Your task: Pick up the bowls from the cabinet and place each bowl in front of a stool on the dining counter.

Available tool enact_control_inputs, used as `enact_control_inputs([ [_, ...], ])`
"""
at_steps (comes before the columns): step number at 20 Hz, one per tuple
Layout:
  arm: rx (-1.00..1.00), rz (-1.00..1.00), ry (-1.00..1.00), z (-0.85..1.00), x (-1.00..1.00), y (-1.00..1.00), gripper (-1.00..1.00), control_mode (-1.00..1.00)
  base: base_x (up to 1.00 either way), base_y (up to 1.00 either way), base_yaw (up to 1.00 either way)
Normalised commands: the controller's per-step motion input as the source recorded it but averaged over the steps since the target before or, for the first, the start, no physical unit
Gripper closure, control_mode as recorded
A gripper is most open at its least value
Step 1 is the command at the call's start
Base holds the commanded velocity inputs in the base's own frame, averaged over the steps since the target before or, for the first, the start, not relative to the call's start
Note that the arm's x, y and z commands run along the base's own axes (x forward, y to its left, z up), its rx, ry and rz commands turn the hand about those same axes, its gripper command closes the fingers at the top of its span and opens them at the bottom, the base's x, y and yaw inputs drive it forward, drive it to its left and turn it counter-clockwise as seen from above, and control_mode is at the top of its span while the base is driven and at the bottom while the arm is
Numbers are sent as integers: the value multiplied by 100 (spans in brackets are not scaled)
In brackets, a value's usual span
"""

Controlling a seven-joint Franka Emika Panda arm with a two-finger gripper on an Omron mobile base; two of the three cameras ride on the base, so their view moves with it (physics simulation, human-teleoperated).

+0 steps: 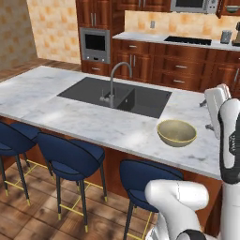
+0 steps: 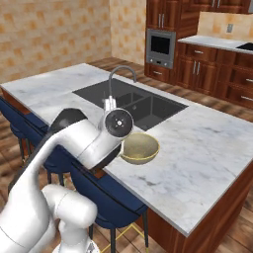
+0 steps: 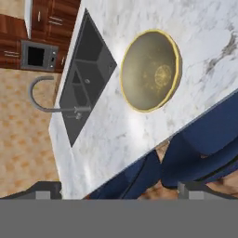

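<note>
A beige-olive bowl [image 1: 176,132] with a thin yellow rim stands upright on the dining counter [image 1: 70,117], near its front edge and to the right of the sink. It also shows in the right base view as the bowl [image 2: 140,147] and from above in the hand view as the bowl [image 3: 151,69]. A dark-blue stool [image 1: 145,180] stands just below it at the counter's front. My gripper [image 3: 118,188] hangs above the counter edge, apart from the bowl, open with nothing between its fingertips [image 3: 44,188]. Reddish-brown cabinets [image 1: 96,14] line the back wall, the upper one at the far right open.
A dark inset sink [image 1: 117,96] with a curved grey faucet [image 1: 112,82] sits mid-counter. Two more stools [image 1: 70,157] stand to the left along the front. An oven [image 1: 95,44] and a stove worktop [image 1: 187,41] are at the back wall. My arm [image 2: 84,143] crosses before the counter's front edge.
</note>
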Motion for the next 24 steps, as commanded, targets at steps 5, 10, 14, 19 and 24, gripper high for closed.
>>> enact_control_inputs([
  [5, -17, -8, -11, 57, -63, 54, -100, -100, 0, 0, 0],
  [10, -4, -5, 4, 79, -1, -11, -100, -100, 0, 0, 0],
  [14, 0, 0, 18, 80, 14, -33, -100, -100, 0, 0, 0],
  [19, 0, 0, 20, 28, 0, -2, -100, -100, 0, 0, 0],
  [24, 2, 0, 6, 0, -1, 12, -100, -100, 0, 0, 0],
])
